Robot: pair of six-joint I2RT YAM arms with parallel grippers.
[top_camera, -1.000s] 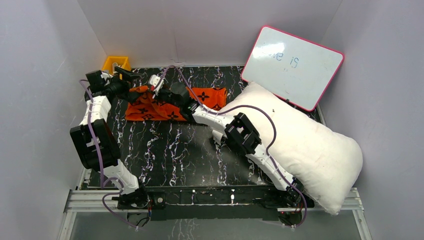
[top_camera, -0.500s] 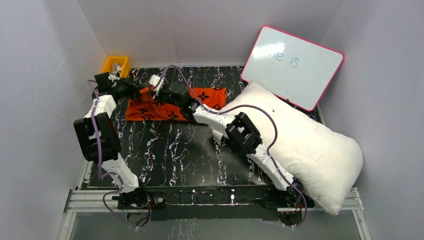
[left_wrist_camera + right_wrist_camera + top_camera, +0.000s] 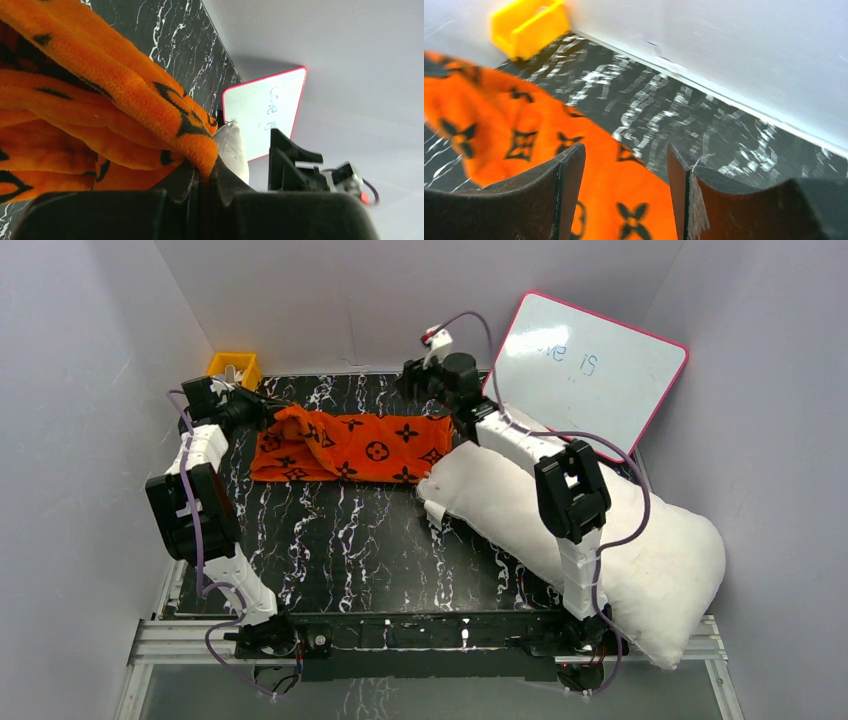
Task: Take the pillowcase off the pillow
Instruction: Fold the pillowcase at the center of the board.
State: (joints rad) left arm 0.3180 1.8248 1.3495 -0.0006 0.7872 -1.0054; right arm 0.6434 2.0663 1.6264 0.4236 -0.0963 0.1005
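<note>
Pinching a fold of the pillowcase (image 3: 100, 75), the left gripper (image 3: 202, 172) has its fingers pressed together on the orange fleece at the cloth's left end, near the yellow bin (image 3: 232, 367) in the far left corner. That hold reads as an anchor: with this end raised into a small ridge, the rest of the cover can be drawn clear of the pillow (image 3: 620, 530) or laid out flat.

The right gripper (image 3: 626, 165) hangs with its fingers spread and nothing between them. It is above the far edge of the marbled table (image 3: 380, 540), over the cover's right end and just beside the pink-framed whiteboard (image 3: 585, 370), and its arm arches over the pillow.

The cover lies stretched across the back of the table, flat and slack, with nothing plump inside it. Its right end meets the pillow's left corner; whether that corner sits inside the opening cannot be told. The pillow lies bare and white along the right side, its far end just beside the whiteboard. By that lie, the removal looks done or very nearly so.
</note>
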